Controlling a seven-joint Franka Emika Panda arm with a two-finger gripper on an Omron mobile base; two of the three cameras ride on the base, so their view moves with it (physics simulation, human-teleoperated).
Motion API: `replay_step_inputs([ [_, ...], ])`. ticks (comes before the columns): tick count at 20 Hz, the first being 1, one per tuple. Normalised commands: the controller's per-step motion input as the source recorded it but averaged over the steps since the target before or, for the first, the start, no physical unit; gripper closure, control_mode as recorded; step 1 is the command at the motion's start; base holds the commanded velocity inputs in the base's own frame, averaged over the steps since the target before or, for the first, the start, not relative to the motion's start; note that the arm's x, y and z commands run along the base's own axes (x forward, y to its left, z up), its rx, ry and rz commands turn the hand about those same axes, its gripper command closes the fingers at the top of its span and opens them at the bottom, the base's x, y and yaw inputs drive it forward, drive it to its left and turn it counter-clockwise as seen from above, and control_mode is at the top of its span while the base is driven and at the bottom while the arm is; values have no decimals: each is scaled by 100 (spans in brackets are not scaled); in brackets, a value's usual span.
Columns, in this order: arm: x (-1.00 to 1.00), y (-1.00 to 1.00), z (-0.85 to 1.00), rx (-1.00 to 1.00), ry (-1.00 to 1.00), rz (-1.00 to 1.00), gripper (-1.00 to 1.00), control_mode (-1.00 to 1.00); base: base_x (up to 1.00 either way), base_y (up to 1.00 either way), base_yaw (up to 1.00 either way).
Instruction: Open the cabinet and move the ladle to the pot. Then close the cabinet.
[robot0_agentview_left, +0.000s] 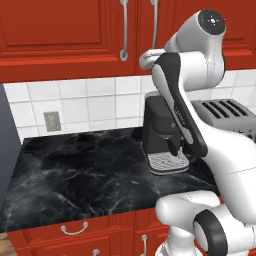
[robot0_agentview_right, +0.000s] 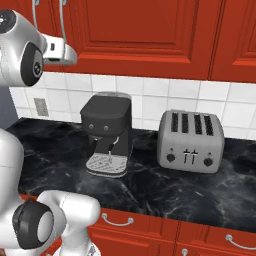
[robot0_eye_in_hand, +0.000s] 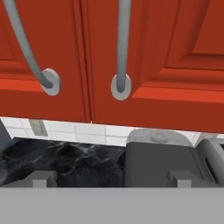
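Fingertips (robot0_eye_in_hand: 39, 178) of the end effector (robot0_eye_in_hand: 109, 180) stand spread wide, gripping nothing, just below the shut cabinet (robot0_eye_in_hand: 175, 57), whose two bar handles (robot0_eye_in_hand: 123, 48) end at twelve o'clock. From the right base, a toaster (robot0_agentview_right: 190, 141) sits at three o'clock of the coffee machine (robot0_agentview_right: 107, 132); the left base adds bare black table (robot0_agentview_left: 75, 175) toward nine o'clock, up to its front edge.

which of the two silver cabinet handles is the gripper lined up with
The right-hand handle: it sits nearly centred above the open gripper; the left handle lies off to the side.
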Motion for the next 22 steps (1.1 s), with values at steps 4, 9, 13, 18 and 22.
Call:
replay_step_inputs([
  [4, 23, 6, 7, 0, -10, 0, -100, -100, 0, 0, 0],
  [9, 29, 0, 11, 0, -9, 0, -100, -100, 0, 0, 0],
  [13, 28, 0, 15, 0, -6, 0, -100, -100, 0, 0, 0],
  [18, 36, 0, 15, 0, -1, 0, -100, -100, 0, 0, 0],
  [22, 34, 0, 12, 0, 0, 0, -100, -100, 0, 0, 0],
])
